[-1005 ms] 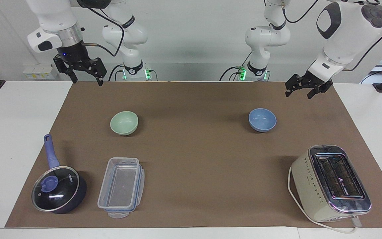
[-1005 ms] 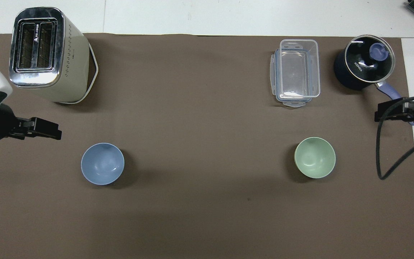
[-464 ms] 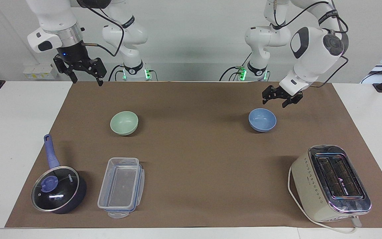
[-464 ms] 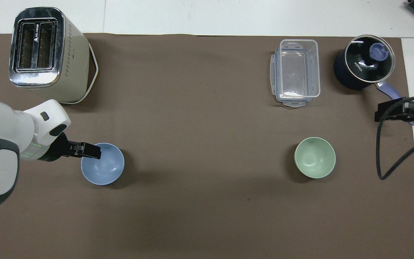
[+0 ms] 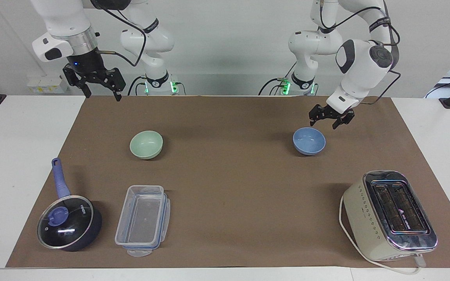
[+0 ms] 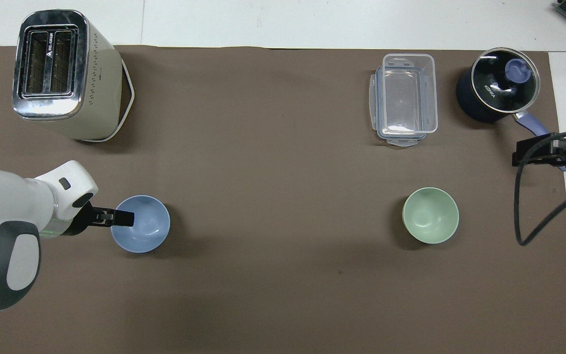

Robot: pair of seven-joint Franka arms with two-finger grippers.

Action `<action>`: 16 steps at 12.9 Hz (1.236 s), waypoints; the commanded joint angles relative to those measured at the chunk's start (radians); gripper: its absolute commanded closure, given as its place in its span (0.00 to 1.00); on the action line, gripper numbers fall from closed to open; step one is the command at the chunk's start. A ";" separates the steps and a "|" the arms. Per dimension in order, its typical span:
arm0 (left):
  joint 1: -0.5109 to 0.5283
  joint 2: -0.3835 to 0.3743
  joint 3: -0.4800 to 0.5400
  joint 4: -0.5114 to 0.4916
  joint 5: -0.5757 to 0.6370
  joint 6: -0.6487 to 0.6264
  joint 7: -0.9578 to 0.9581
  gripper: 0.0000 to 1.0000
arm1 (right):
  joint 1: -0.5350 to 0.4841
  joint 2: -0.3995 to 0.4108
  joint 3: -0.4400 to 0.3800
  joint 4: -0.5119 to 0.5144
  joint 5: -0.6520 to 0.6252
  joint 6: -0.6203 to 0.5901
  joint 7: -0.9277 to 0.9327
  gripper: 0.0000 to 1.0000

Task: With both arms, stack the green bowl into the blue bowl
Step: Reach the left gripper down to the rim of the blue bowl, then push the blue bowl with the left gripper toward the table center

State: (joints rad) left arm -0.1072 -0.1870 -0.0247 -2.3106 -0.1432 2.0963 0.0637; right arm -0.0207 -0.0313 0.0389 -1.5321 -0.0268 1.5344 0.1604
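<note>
The blue bowl (image 5: pixel 309 141) stands upright on the brown mat toward the left arm's end; it also shows in the overhead view (image 6: pixel 141 224). My left gripper (image 5: pixel 324 123) is open and hangs well above the bowl's rim on the side toward the left arm's end; in the overhead view (image 6: pixel 127 219) its tip overlaps the rim. The green bowl (image 5: pixel 146 144) stands upright toward the right arm's end, and it shows in the overhead view (image 6: pixel 430 215) too. My right gripper (image 5: pixel 102 95) is open and empty, and waits high over the mat's corner, apart from the green bowl.
A cream toaster (image 5: pixel 389 214) stands farther from the robots than the blue bowl. A clear plastic container (image 5: pixel 143 219) and a dark lidded pot with a blue handle (image 5: pixel 68 222) stand farther out than the green bowl. The brown mat (image 5: pixel 229 187) covers the table.
My left gripper has swung in from the left arm's end of the mat and come down toward the blue bowl, still well above its rim. The right arm and both bowls have not moved.
</note>
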 commanded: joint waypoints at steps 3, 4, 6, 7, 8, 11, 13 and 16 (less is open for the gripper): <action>0.033 -0.006 -0.001 -0.148 0.016 0.189 0.004 0.00 | -0.008 -0.002 -0.001 0.006 -0.002 -0.011 -0.009 0.00; 0.037 0.006 -0.003 -0.159 0.016 0.223 -0.008 0.00 | -0.008 -0.002 -0.001 0.006 -0.002 -0.011 -0.009 0.00; 0.035 0.044 -0.004 -0.159 0.016 0.264 -0.053 0.00 | -0.008 -0.002 0.001 0.006 -0.002 -0.011 -0.009 0.00; 0.029 0.070 -0.004 -0.159 0.016 0.290 -0.074 0.00 | -0.008 -0.002 0.001 0.006 -0.002 -0.011 -0.009 0.00; 0.026 0.095 -0.006 -0.158 0.016 0.310 -0.103 0.00 | -0.008 -0.002 0.001 0.006 -0.002 -0.011 -0.009 0.00; 0.020 0.106 -0.008 -0.156 0.011 0.323 -0.241 1.00 | -0.008 -0.002 0.002 0.006 -0.002 -0.011 -0.012 0.00; 0.005 0.106 -0.008 -0.151 0.011 0.317 -0.242 1.00 | -0.008 -0.002 0.002 0.006 -0.002 -0.013 -0.013 0.00; -0.017 0.107 -0.008 -0.103 0.011 0.272 -0.251 1.00 | -0.008 -0.002 0.007 0.006 -0.002 -0.010 -0.015 0.00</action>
State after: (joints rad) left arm -0.0952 -0.0750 -0.0383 -2.4473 -0.1424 2.4001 -0.1573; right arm -0.0205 -0.0313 0.0392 -1.5321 -0.0268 1.5343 0.1604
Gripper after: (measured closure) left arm 0.938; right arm 0.000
